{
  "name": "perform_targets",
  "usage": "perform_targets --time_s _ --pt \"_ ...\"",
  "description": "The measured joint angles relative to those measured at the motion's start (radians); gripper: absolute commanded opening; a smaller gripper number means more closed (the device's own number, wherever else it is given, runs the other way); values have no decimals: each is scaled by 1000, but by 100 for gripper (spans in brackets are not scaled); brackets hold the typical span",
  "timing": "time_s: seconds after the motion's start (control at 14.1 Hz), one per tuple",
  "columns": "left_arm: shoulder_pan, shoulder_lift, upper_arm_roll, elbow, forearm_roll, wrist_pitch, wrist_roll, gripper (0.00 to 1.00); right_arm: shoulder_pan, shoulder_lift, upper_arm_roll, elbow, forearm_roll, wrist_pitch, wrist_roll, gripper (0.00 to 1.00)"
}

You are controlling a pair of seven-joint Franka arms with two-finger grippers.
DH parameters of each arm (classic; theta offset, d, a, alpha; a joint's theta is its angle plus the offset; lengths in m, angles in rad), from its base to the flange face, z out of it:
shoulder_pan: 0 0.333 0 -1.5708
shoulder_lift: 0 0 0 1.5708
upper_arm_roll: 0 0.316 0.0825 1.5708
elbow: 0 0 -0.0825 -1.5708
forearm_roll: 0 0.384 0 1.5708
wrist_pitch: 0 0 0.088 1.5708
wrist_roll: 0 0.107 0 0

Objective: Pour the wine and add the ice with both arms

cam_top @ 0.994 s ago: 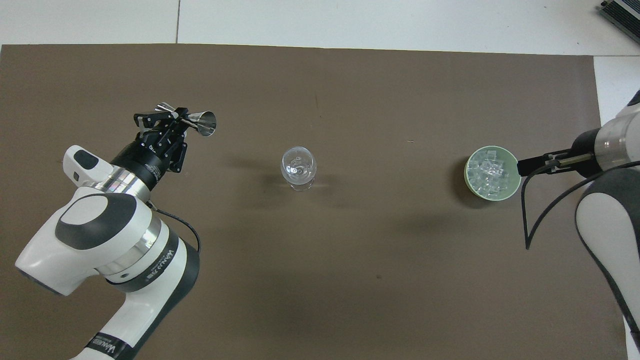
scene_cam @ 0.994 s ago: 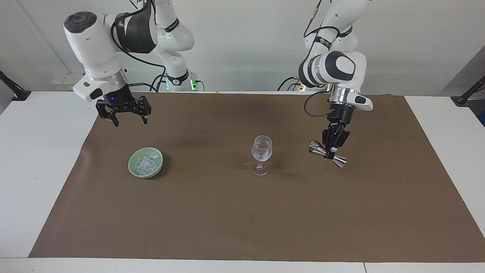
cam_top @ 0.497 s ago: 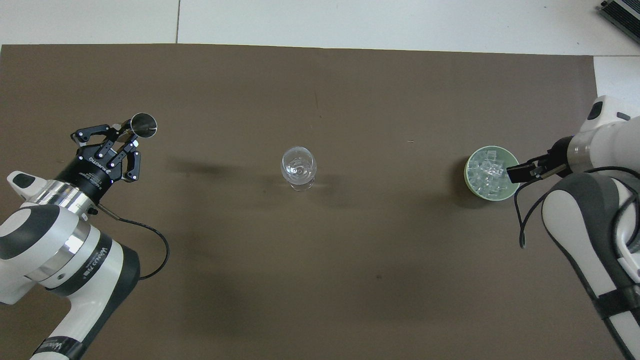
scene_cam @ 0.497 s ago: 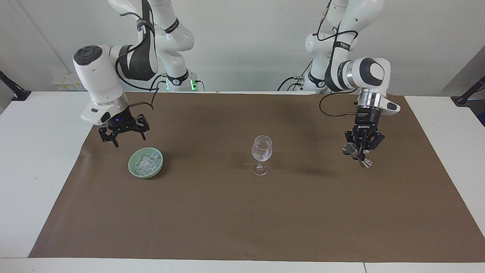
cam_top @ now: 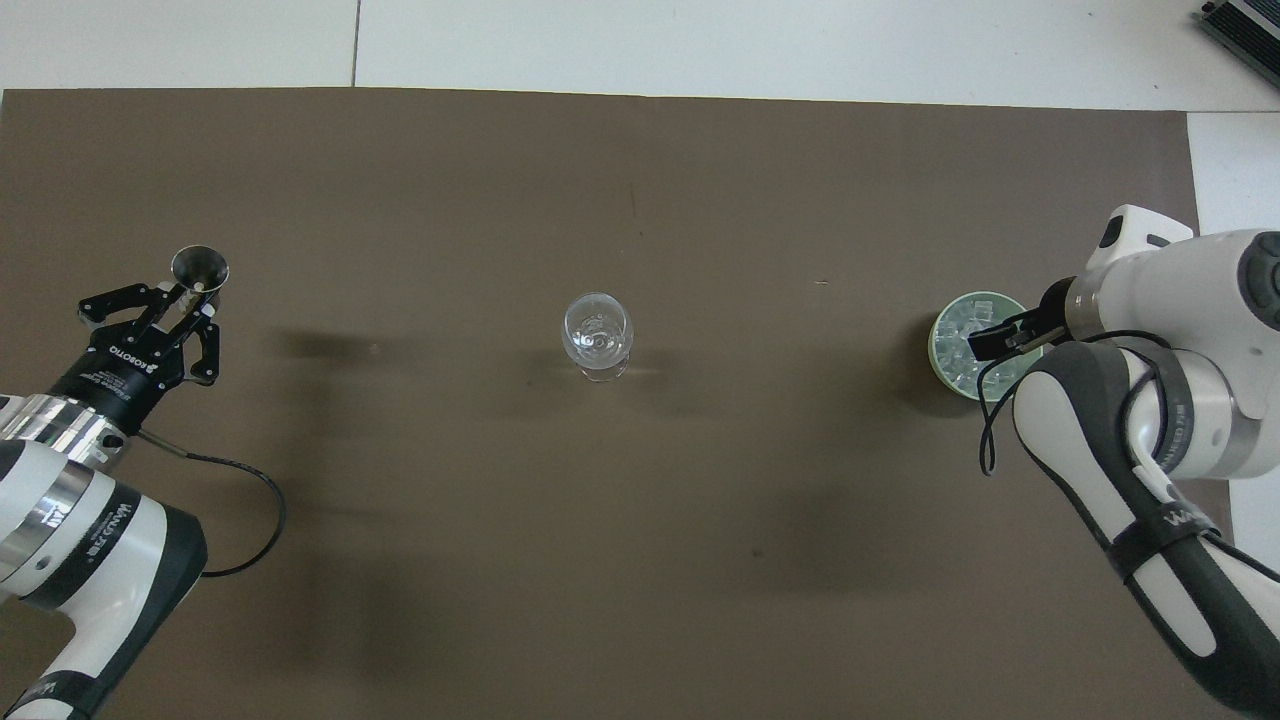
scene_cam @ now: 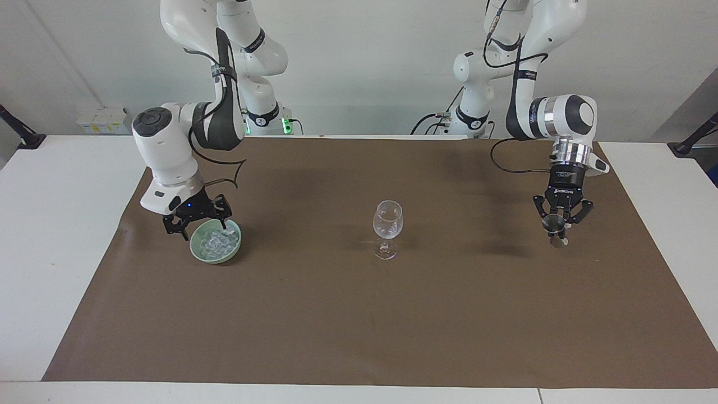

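Observation:
A clear stemmed glass (scene_cam: 387,227) (cam_top: 597,335) stands mid-mat. Toward the right arm's end sits a pale green bowl (scene_cam: 194,248) (cam_top: 934,346) filled with ice (scene_cam: 216,241) (cam_top: 958,338). My right gripper (scene_cam: 203,229) (cam_top: 1004,338) is open, low over the bowl's rim toward the right arm's end, its fingertips close to the ice. My left gripper (scene_cam: 558,227) (cam_top: 188,298) is shut on a steel jigger (scene_cam: 553,223) (cam_top: 200,268), held about upright over the mat toward the left arm's end. Wine is out of view; I cannot tell whether the jigger or the glass holds liquid.
A brown mat (scene_cam: 359,314) covers most of the white table (scene_cam: 50,269). Bare mat lies between the glass and each gripper and toward the edge away from the robots.
The left gripper carried the jigger away from the glass toward its own end and turned it from sideways to upright. The right gripper came down from above to the bowl.

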Motion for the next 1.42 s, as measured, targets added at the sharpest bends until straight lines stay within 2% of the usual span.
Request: perform_targets --time_s 0.21,0.28,0.5,0.71,0.92,1.42 --pt "74 26 0 -29 0 -101 -51 0 0 18 0 -26 0 32 0 100" --pt "104 47 1 -36 0 -143 -54 0 0 18 0 -39 0 48 0 97" --pt "167 129 3 -41 0 -234 -55 0 0 18 0 -59 0 64 0 78" --pt "186 185 4 -38 1 -277 -55 0 0 18 0 -70 0 71 0 66" --pt "208 216 5 -27 1 -313 -55 0 0 18 0 -76 0 82 0 63" --pt "249 266 7 7 5 -377 -70 0 -2 20 -4 -85 0 103 0 63"
